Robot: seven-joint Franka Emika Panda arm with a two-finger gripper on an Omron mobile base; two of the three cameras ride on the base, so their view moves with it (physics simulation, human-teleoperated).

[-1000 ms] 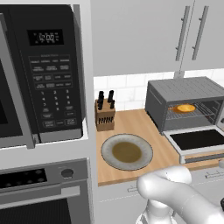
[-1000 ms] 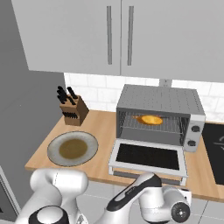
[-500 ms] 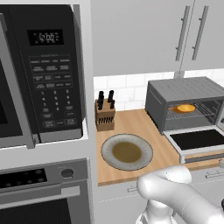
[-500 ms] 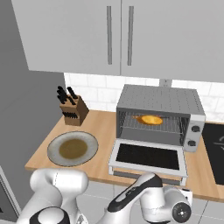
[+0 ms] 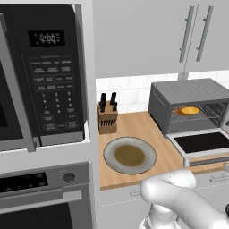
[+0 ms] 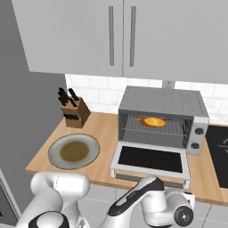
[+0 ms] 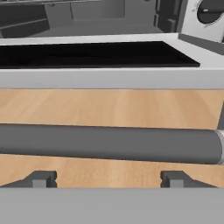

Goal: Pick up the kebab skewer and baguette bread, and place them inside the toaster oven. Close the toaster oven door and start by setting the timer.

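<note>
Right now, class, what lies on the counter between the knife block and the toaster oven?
Bare wooden counter separates the knife block from the toaster oven in the right base view; the plate sits nearer the front edge.

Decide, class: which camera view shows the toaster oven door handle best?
The hand view: the grey bar handle stretches across it, close up. The right base view shows the open toaster oven door from above, handle edge partly behind the arm. The left base view cuts the door at its edge.

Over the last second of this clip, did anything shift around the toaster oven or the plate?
Nothing visibly moved. The toaster oven door stays dropped open, the baguette bread lies on the rack inside the toaster oven, and the plate sits by the knife block. In the hand view the pincer is open at the door's bar handle, gripping nothing.
</note>
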